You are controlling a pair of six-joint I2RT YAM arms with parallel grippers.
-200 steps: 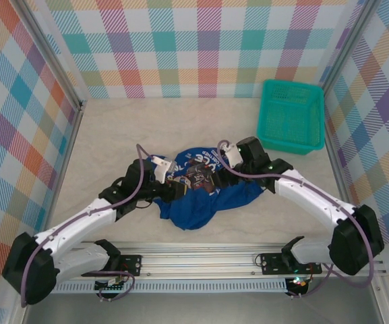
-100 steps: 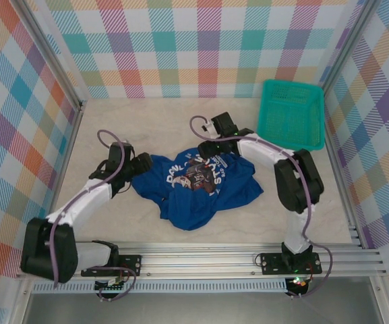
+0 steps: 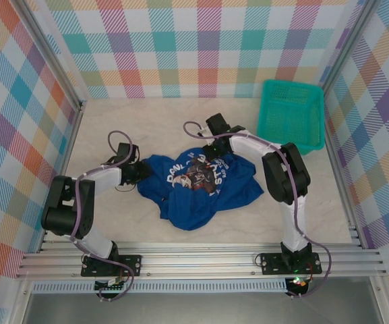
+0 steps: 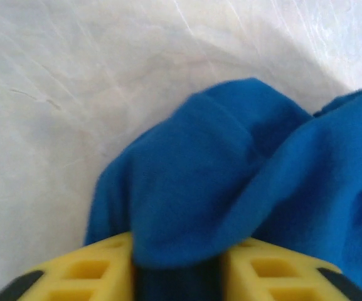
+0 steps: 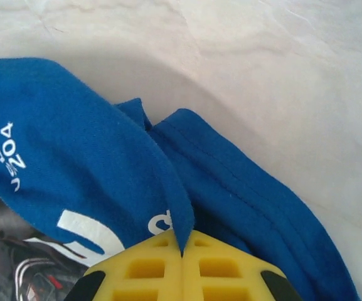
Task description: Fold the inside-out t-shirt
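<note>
Crumpled in the middle of the desk (image 3: 113,135): the inside-out t-shirt (image 3: 201,189), print showing. Closing on its left edge, the left pincer (image 4: 177,273); clamped on its far hem, the right pincer (image 5: 182,260). Spread apart low and evenly, without tugging cloth free. Beyond: pale marbled surface, teal mesh basket (image 3: 290,115) far right, plaid walls (image 3: 181,47).

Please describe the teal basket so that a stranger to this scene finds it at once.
Start from the pale table and go to its far right corner. There stands the teal mesh basket; unlike the crumpled royal-blue t-shirt at the middle, it is rigid and straight-walled.
</note>
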